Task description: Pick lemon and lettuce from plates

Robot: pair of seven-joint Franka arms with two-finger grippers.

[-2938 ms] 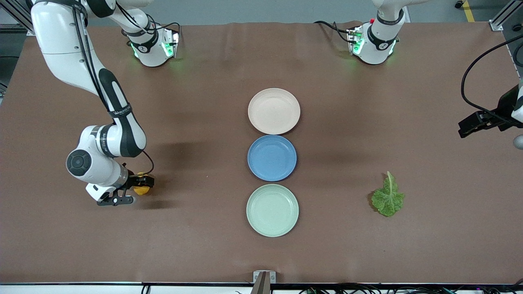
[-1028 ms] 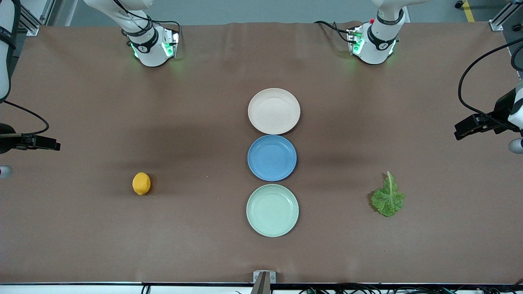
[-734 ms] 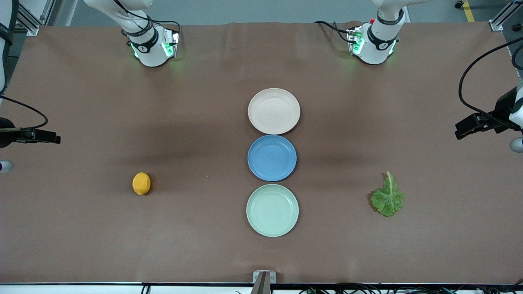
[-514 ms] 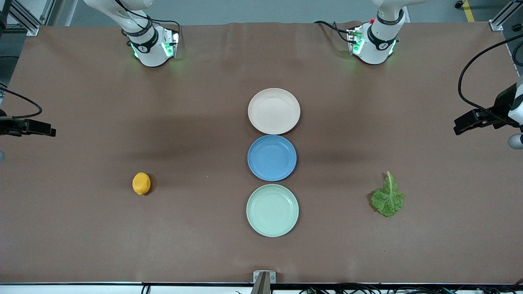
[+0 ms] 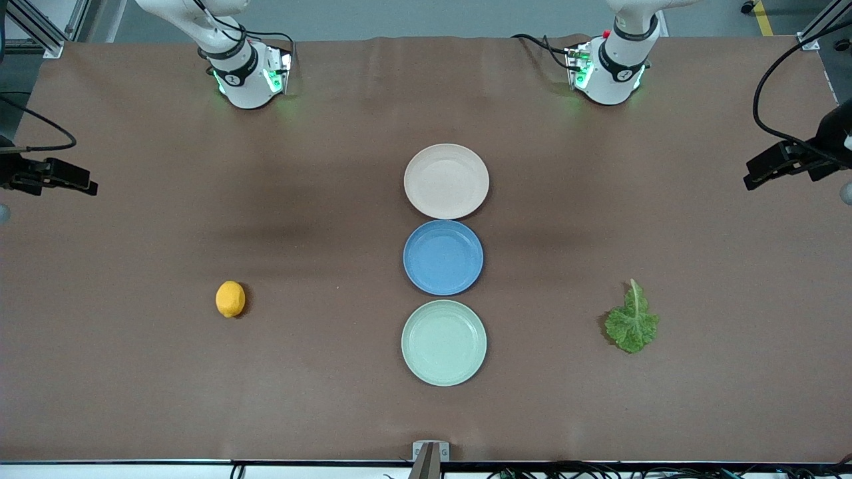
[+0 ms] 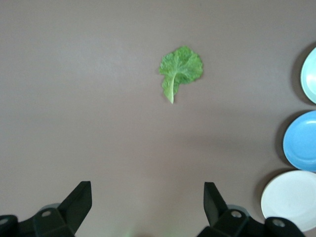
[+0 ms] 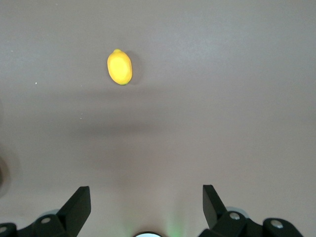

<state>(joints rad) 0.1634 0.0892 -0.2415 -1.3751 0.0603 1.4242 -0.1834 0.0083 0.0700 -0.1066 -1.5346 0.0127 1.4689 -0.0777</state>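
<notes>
The lemon (image 5: 230, 299) lies on the bare table toward the right arm's end; it also shows in the right wrist view (image 7: 120, 67). The lettuce (image 5: 632, 322) lies flat on the table toward the left arm's end, and shows in the left wrist view (image 6: 179, 68). The beige-pink plate (image 5: 446, 180) and the mint green plate (image 5: 444, 342) are both empty. My right gripper (image 7: 146, 200) is open and empty, high over the table, well apart from the lemon. My left gripper (image 6: 148, 200) is open and empty, high up, well apart from the lettuce.
An empty blue plate (image 5: 443, 257) sits between the two task plates, the three in a row at the table's middle. The right arm's wrist (image 5: 50, 176) and the left arm's wrist (image 5: 785, 159) hang at the table's two ends.
The right gripper let go of the lemon on the table and lifted away to its end of the table. Both wrists have since drifted toward the bases. Lemon and lettuce have not moved.
</notes>
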